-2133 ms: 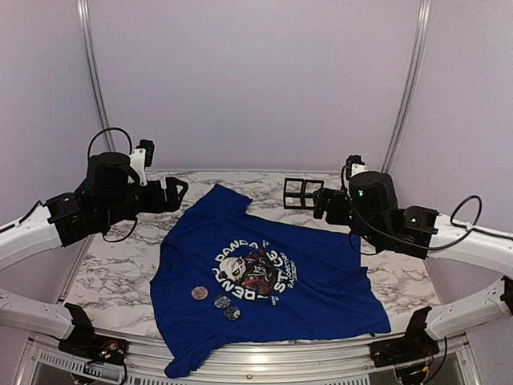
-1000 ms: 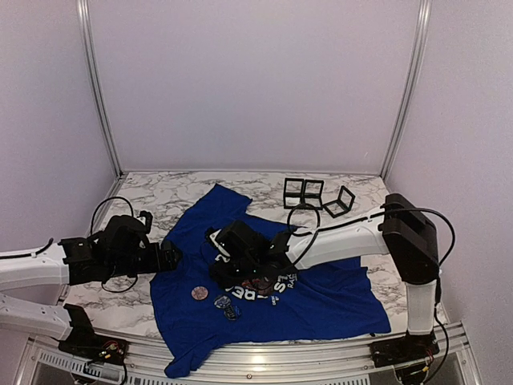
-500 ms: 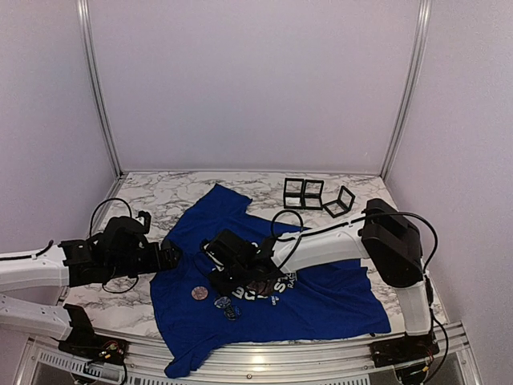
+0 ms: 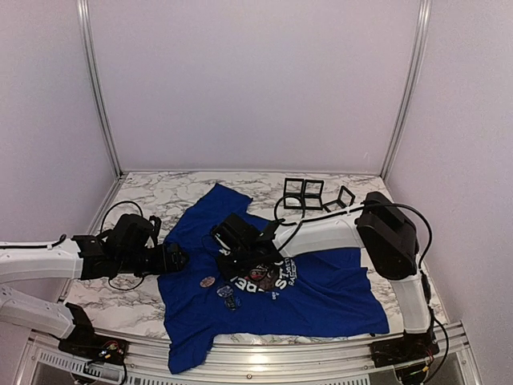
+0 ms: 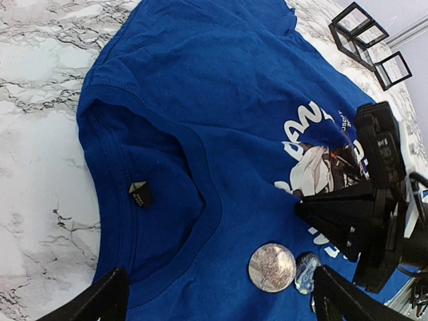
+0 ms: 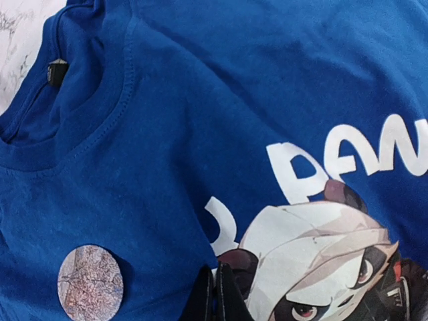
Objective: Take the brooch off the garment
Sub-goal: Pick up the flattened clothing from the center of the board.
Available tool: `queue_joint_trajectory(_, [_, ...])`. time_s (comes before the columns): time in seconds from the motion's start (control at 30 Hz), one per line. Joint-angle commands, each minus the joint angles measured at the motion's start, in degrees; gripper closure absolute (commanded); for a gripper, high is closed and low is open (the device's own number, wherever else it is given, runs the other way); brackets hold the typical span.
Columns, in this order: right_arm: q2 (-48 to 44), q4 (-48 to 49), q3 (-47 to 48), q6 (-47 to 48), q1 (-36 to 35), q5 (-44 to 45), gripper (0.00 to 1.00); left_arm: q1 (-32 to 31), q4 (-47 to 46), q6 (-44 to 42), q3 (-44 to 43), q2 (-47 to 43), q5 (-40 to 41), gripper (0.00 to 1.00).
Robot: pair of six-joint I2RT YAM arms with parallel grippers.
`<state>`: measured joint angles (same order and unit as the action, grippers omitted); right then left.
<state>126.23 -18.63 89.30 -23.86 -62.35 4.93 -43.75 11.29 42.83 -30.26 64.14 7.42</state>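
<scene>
Soft, even light from above fills all three views without glare, leaving only faint, soft-edged shadows on the marble worktop (image 4: 138, 200) and blue T-shirt (image 4: 321, 293), the overhead view slightly grainy, both wrist views crisp.

The right arm's white link (image 4: 325, 233) spans the royal-blue T-shirt (image 4: 321, 293) from the right (black open-frame cubes (image 4: 303, 193) crowd the back); the marbled white surface (image 4: 148, 192) back-left lies open.
</scene>
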Motion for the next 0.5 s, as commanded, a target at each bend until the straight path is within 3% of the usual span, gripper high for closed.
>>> queue_joint_trajectory(0.0, [0.39,1.62,1.49,-2.33,4.00,-2.77,0.98,1.36,-0.54,-1.87,-1.04,2.07,-5.86,0.01])
queue_joint_trajectory(0.23, [0.94,3.94,1.32,-3.07,5.56,-7.66,0.98,1.41,-6.86,-0.79,-0.28,7.17,-13.28,0.01])
queue_joint_trajectory(0.47, [0.08,4.88,-0.21,-2.61,5.57,-8.96,0.98,1.56,-14.31,1.55,-0.69,15.49,-14.00,0.01])
